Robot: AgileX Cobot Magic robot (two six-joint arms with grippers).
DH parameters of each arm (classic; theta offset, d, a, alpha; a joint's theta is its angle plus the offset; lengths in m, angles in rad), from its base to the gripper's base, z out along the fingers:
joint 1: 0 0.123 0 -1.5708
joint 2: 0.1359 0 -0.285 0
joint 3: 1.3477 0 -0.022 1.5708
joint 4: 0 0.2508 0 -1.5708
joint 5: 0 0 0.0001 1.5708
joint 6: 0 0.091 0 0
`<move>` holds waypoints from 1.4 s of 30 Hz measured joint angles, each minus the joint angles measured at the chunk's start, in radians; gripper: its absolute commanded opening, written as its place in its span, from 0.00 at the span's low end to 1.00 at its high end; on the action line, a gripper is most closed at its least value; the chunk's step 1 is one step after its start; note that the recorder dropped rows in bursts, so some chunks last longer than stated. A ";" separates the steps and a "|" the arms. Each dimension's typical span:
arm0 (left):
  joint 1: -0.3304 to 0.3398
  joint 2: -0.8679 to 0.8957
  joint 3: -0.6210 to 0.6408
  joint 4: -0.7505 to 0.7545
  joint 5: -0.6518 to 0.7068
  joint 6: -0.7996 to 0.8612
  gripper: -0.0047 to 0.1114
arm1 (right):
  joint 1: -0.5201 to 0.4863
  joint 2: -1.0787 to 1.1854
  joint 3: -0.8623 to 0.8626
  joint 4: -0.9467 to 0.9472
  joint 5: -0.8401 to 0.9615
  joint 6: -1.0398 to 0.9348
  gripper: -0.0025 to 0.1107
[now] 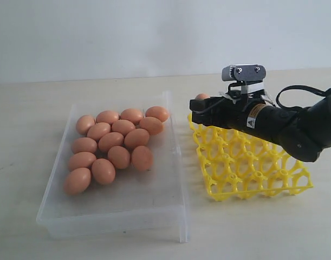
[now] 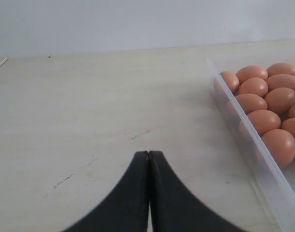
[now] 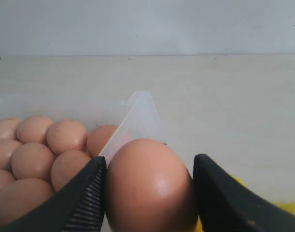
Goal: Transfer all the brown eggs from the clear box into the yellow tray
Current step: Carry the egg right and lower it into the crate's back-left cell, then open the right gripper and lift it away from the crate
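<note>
Several brown eggs lie bunched in the far left part of the clear box. To its right lies the yellow tray, all its visible cups bare. My right gripper hovers over the tray's far left corner, shut on one brown egg that fills the gap between its fingers. That egg peeks out behind the gripper in the exterior view. My left gripper is shut on nothing, over bare table beside the box wall; the exterior view does not show it.
The right arm reaches in from the right over the tray's far side. The near right corner of the clear box holds nothing. A pale wall stands behind the light tabletop.
</note>
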 measured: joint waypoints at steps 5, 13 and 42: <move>0.000 0.000 0.000 0.000 0.000 0.000 0.04 | -0.016 0.050 0.000 0.002 -0.067 -0.027 0.02; 0.000 0.000 0.000 0.000 0.000 0.000 0.04 | -0.017 0.106 -0.026 0.004 -0.091 -0.071 0.02; 0.000 0.000 0.000 0.000 0.000 0.000 0.04 | -0.017 0.152 -0.073 0.006 -0.070 -0.179 0.46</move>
